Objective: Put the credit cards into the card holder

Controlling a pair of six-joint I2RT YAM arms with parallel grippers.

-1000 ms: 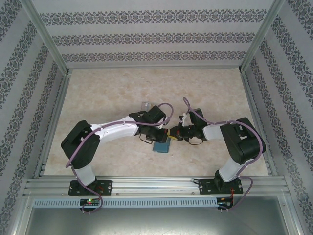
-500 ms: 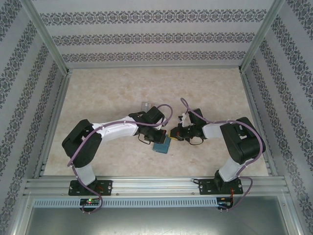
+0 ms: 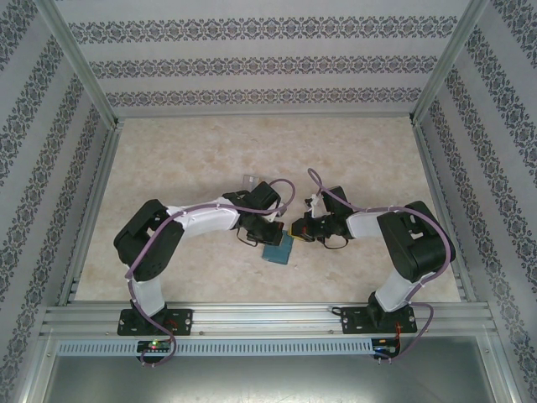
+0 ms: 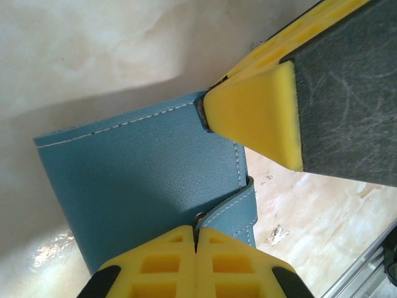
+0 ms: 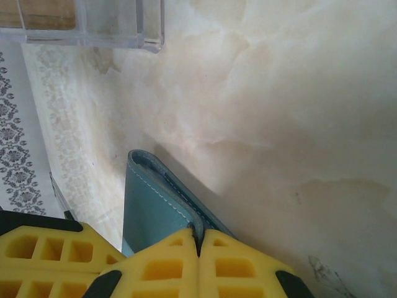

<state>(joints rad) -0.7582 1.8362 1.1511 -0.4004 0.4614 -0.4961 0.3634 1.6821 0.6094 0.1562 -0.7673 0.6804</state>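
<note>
The card holder (image 3: 277, 250) is a teal wallet, folded shut, lying between the two arms at mid-table. My left gripper (image 3: 270, 232) is shut on its snap strap (image 4: 239, 211); in the left wrist view the gripper (image 4: 197, 233) pinches the strap's end over the wallet's cover (image 4: 142, 186). My right gripper (image 3: 295, 230) is shut on the wallet's edge; in the right wrist view the gripper (image 5: 200, 239) clamps the folded rim of the wallet (image 5: 152, 198). One right finger (image 4: 260, 118) bites the wallet's corner. The credit cards are not plainly visible.
A clear plastic case (image 3: 250, 180) stands just behind the left gripper; in the right wrist view something tan shows through its wall (image 5: 80, 25). Metal frame rails (image 3: 260, 315) run along the near edge, and patterned walls close in the pale marbled tabletop (image 3: 352, 151).
The left arm's elbow has swung to the right and its wrist has edged back a little. Both grippers stay shut on the wallet, which has barely shifted.
</note>
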